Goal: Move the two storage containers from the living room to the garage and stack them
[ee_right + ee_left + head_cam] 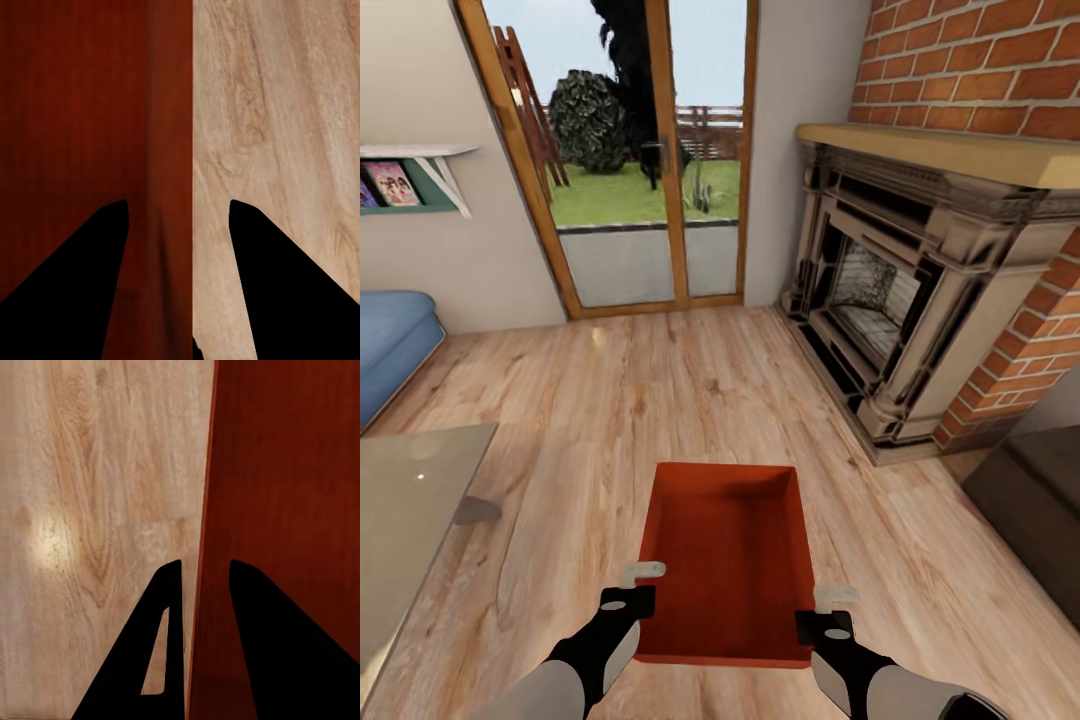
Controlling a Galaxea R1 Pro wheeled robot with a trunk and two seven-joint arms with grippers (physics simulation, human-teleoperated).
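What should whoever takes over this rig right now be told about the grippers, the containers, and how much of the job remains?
Left gripper: fingers straddle the left wall of the storage container; whether it is clamped cannot be told.
Right gripper: fingers straddle the right wall, gap visible, not clearly clamped.
Container sits in front of the robot above the wood-plank floor, near the fireplace and glass door. One container is visible here.
Done: both arms positioned on one bin.
Left: carry both to the garage, stack them.
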